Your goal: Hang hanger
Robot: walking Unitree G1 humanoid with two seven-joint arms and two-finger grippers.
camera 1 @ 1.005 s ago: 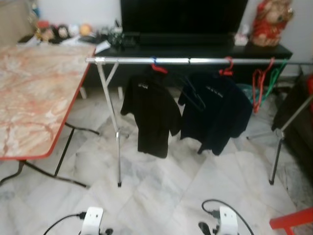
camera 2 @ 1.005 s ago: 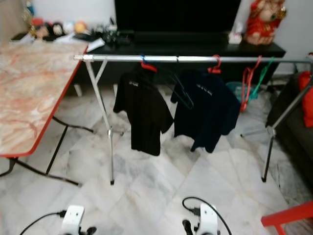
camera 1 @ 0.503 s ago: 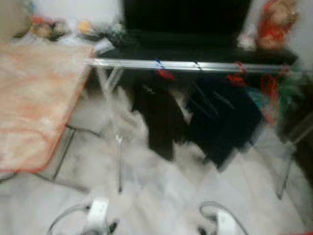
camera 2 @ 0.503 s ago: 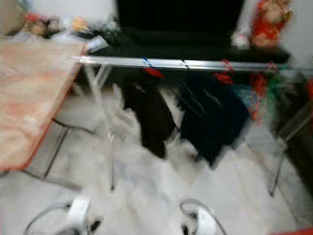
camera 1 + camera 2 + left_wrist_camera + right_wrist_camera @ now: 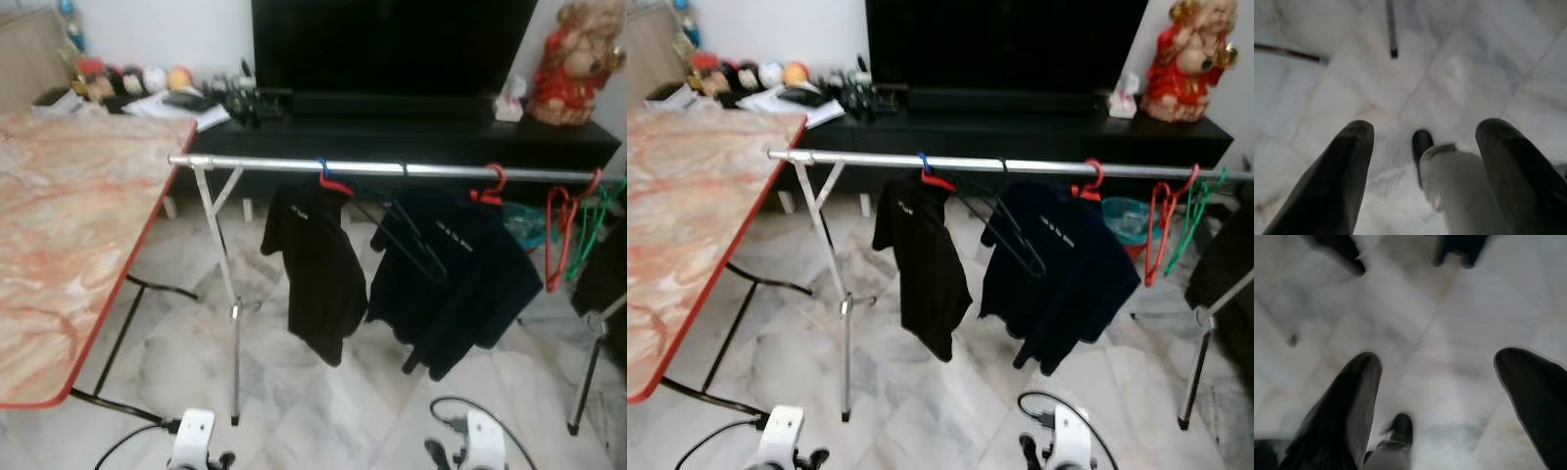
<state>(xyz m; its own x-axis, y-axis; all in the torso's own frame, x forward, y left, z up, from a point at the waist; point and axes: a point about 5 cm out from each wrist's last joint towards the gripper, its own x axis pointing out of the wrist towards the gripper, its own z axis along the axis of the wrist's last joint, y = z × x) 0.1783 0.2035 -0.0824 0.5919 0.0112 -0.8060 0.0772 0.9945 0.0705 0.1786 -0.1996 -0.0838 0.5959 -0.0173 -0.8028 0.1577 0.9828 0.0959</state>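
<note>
A Unitree G1 faces a chrome clothes rail (image 5: 294, 164) in a tiled living room, the view now sharp and closer after a blurred half-second of walking. An empty black hanger (image 5: 1011, 230) hangs on the rail between a black shirt (image 5: 921, 264) and a navy shirt (image 5: 1058, 279), while red and green spare hangers (image 5: 1171, 223) dangle near the rail's right end. Both arms hang low: the left gripper (image 5: 1422, 161) and right gripper (image 5: 1437, 396) point at the marble floor (image 5: 176, 343), jaws spread wide and holding nothing. Though a hanger is already on the rail, the task is still under way. A marbled counter (image 5: 69, 225) stands at left.
</note>
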